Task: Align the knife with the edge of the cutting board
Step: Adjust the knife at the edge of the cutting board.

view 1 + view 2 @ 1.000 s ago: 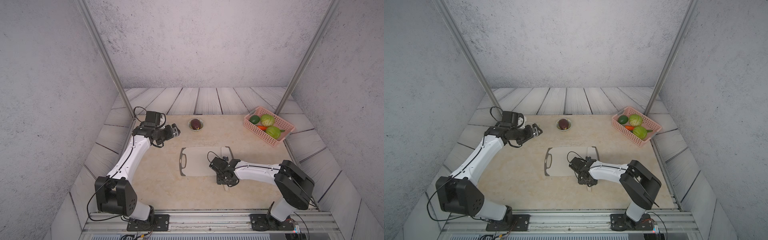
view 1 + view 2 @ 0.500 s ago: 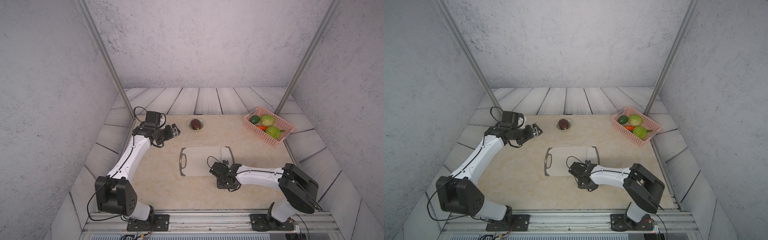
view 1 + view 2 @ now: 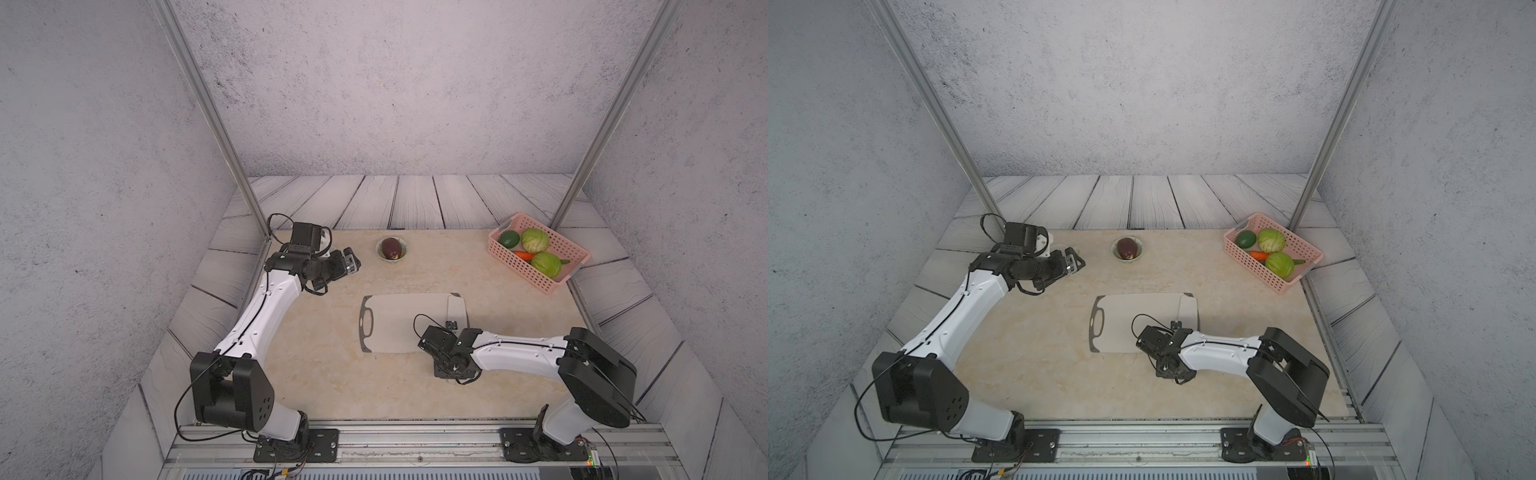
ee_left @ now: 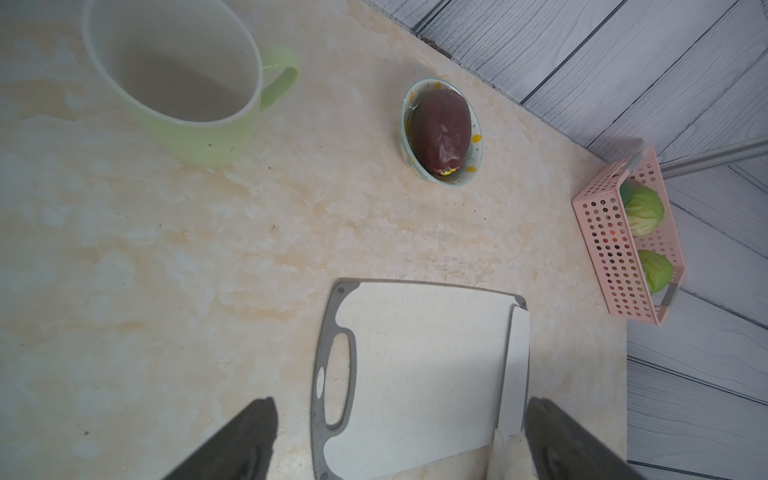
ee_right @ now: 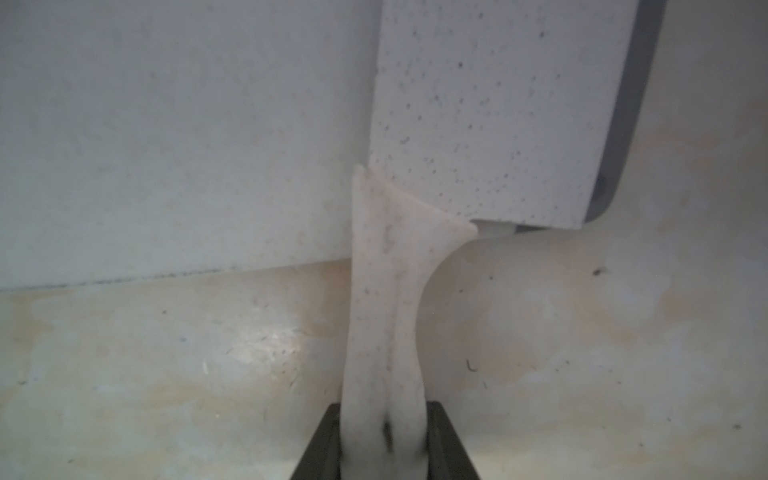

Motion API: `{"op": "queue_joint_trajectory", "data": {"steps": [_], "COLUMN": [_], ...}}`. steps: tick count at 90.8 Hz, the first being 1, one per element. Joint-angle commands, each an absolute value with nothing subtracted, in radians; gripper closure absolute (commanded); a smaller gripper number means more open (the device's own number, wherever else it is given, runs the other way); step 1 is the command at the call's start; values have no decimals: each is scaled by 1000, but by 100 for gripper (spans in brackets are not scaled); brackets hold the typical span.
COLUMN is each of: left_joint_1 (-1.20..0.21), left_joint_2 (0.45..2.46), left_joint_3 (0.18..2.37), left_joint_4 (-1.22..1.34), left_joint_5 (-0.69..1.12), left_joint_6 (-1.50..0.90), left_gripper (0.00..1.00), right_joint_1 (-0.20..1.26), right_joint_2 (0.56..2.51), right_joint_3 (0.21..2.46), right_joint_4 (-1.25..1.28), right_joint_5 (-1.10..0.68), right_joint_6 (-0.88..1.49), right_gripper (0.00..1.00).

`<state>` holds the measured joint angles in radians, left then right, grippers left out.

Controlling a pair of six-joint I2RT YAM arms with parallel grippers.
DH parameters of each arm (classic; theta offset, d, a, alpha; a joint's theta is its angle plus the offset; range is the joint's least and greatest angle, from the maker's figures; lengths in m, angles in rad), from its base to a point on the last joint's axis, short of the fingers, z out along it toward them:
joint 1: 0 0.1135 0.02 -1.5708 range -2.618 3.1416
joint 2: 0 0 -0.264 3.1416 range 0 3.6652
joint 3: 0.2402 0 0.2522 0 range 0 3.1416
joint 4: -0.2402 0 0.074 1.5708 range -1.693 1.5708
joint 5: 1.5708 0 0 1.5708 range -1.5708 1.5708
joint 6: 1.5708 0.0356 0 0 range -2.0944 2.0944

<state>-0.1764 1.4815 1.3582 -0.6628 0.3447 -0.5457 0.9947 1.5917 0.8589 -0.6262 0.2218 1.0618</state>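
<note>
The pale cutting board (image 3: 399, 322) (image 3: 1133, 320) lies flat mid-table, its handle slot to the left. The knife's broad blade (image 3: 456, 309) (image 3: 1187, 309) (image 4: 517, 365) rests on the board's right end, beside the dark trim. The slim handle (image 5: 386, 311) reaches past the board's front edge over the table. My right gripper (image 3: 452, 368) (image 3: 1173, 370) (image 5: 384, 415) is shut on that handle near its end. My left gripper (image 3: 353, 262) (image 3: 1077, 262) (image 4: 401, 405) hangs open and empty at the back left, far from the board.
A light green mug (image 4: 187, 83) stands under my left wrist. A small bowl (image 3: 379, 249) (image 4: 473, 166) holding a dark purple vegetable sits at the back centre. A pink basket (image 3: 519, 272) (image 4: 611, 249) of vegetables stands at the back right.
My right jaws have closed onto the knife handle, and that wrist has shifted a little toward the front. The blade has shifted slightly right; the left arm and board have not visibly moved.
</note>
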Motion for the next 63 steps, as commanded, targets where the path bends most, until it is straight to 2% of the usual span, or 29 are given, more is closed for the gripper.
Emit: {"op": "queue_joint_trajectory", "data": {"steps": [1,63], "left_joint_1": [-178,-183], "left_joint_2": [1498,1504], "left_joint_3": [1354,1359], "left_joint_4": [-677,-687], "left_joint_5": [342,328], "left_joint_6": [-531,-522], "left_gripper": [2,2], "right_joint_1": [994,985], "right_joint_2": [1545,1548], "right_joint_3": [884,961], "right_joint_4": [-690,-743], "right_joint_5": [283,305], "right_joint_6": [1059,954], "right_gripper": [99,100]}}
